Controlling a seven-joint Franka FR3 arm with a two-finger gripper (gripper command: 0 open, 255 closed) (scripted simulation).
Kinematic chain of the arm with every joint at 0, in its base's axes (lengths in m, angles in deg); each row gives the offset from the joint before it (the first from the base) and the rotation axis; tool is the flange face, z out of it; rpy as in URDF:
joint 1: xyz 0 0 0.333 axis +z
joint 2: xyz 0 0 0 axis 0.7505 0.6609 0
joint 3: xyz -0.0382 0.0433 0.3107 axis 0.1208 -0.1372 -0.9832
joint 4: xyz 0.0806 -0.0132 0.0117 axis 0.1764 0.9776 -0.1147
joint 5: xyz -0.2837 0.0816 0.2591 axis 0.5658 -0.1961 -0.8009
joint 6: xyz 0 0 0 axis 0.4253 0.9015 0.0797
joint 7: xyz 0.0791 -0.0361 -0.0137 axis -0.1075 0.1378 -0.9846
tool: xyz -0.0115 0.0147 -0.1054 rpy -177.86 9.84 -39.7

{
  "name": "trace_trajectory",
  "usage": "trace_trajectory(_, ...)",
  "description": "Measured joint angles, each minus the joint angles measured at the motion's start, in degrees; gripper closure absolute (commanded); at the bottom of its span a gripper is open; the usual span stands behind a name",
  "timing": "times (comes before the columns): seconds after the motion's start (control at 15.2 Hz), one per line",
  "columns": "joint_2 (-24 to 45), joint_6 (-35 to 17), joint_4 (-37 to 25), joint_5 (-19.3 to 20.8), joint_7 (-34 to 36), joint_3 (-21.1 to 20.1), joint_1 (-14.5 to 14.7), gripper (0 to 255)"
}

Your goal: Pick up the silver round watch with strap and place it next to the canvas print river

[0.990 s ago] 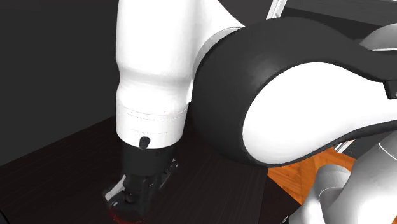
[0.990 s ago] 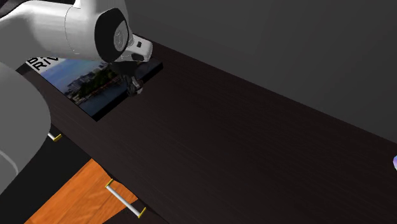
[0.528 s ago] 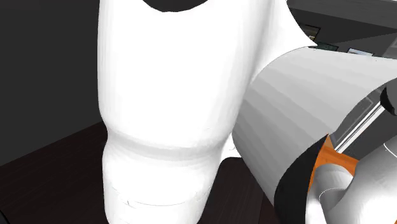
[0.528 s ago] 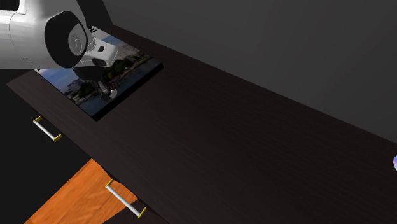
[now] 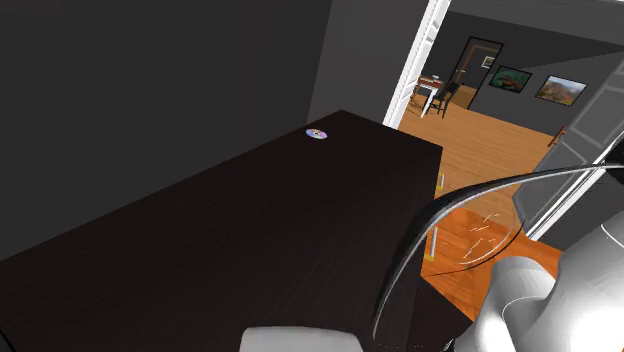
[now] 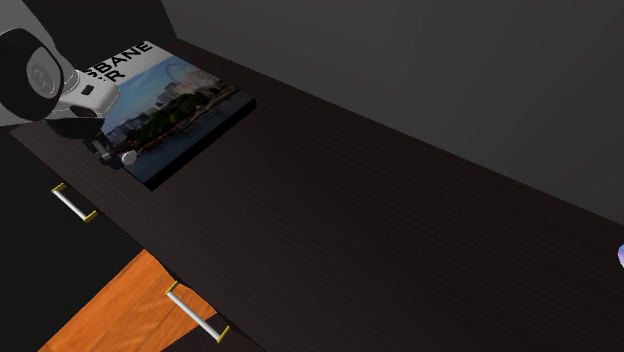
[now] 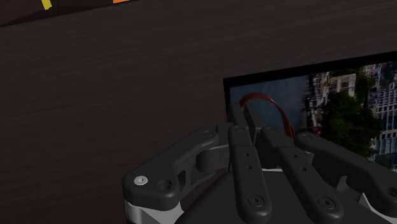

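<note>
Fingers [image 7: 243, 153] clasp watch [image 6: 128, 157] above canvas print [image 6: 185, 95] corner.

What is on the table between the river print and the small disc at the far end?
Nothing: in the second exterior view the dark table is bare from the print to the disc.

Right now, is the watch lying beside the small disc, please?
No, the jaws hold the watch at the canvas print's edge, far from the disc.
</note>
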Motion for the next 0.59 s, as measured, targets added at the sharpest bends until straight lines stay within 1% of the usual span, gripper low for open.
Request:
trace_trajectory(0.13, 0.31, -0.25, -0.39, 0.27, 2.86, -1.66, 1.12, 255)
trace_trajectory(0.26, 1.72, -0.78, -1.28, 1.34, 5.74, -3.36, 2.05, 255)
trace_trajectory(0.59, 2.57, -4.38, 1.61, 1.81, 6.57, -4.07, 2.45, 255)
